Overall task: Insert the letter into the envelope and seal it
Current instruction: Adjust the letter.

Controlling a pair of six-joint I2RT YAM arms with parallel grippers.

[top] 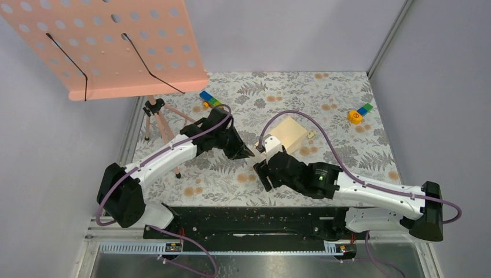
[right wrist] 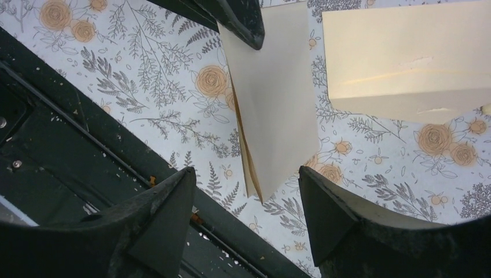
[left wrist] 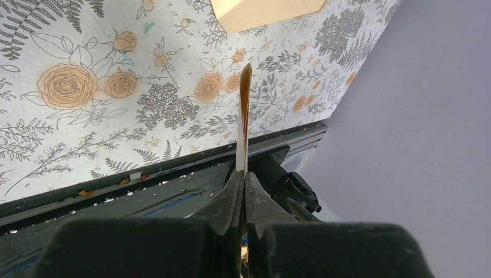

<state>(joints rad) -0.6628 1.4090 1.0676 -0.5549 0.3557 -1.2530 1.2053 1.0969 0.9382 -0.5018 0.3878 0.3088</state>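
Observation:
My left gripper [top: 248, 152] is shut on the folded letter [right wrist: 272, 98], which hangs above the floral table. In the left wrist view the letter [left wrist: 245, 110] shows edge-on, sticking straight out from the closed fingertips [left wrist: 243, 176]. My right gripper [right wrist: 244, 186] stands open just below it. The letter's lower corner, with its layered edge showing, sits above the gap between the two fingertips and touches neither. The pale cream envelope [top: 289, 134] lies on the table just beyond both grippers. It also appears as the envelope [right wrist: 405, 58] at upper right in the right wrist view.
A pink perforated stand board [top: 116, 46] on a tripod [top: 156, 119] overhangs the far left. Coloured blocks [top: 209, 99] lie at the back, and more blocks [top: 359, 113] at the far right. The black base rail [top: 243, 223] runs along the near edge.

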